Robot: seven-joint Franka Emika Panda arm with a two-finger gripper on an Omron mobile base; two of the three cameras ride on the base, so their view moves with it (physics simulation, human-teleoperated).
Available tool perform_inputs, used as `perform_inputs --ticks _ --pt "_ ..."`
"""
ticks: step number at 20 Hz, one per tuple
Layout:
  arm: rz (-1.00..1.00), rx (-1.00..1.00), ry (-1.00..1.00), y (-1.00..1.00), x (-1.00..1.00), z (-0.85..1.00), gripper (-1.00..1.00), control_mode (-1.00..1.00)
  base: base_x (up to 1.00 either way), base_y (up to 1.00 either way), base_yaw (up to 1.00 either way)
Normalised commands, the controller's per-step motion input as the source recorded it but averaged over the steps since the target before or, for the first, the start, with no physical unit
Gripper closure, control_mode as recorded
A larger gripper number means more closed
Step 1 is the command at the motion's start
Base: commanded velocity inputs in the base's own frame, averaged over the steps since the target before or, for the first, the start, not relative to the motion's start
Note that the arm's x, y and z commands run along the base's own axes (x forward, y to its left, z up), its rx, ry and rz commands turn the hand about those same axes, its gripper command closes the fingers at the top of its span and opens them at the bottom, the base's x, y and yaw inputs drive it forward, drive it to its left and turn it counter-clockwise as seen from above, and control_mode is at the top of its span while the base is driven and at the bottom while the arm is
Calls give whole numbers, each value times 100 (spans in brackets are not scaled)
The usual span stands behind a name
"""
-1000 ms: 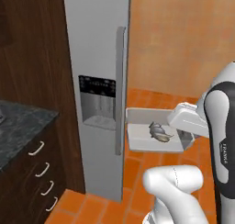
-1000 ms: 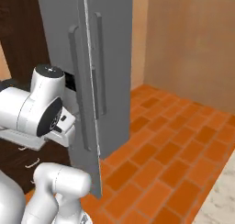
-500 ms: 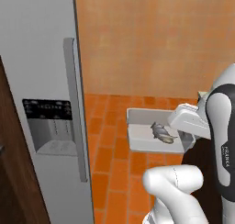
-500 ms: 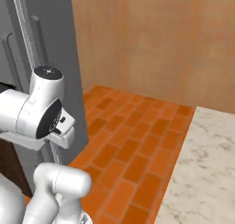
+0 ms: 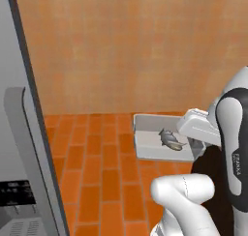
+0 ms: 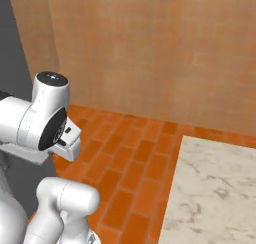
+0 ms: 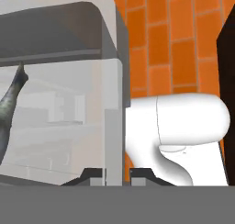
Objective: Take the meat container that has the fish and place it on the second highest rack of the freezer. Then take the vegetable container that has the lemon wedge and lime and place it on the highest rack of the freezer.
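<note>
one container, one fish.

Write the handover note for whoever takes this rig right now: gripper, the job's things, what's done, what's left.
Gripper: shut on the wall of the meat container, carrying it level above the brick floor.
Fish: lying inside the container.
Freezer door: at the left edge of the left base view, standing open.
Done: fish container picked up.
Left: set this container on the second highest rack, then fetch the container with the lemon wedge and lime and put it on the highest rack.
</note>
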Motion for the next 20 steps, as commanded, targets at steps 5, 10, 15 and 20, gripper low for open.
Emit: perform_inputs --ticks 5,10,15,20 --pt "0 0 0 0 0 0 100 100 100 -4 3" --pt "0 0 0 0 0 0 100 100 100 -23 39" --pt "0 0 0 0 0 0 100 100 90 -22 59" --pt "0 0 0 0 0 0 100 100 37 -6 74"
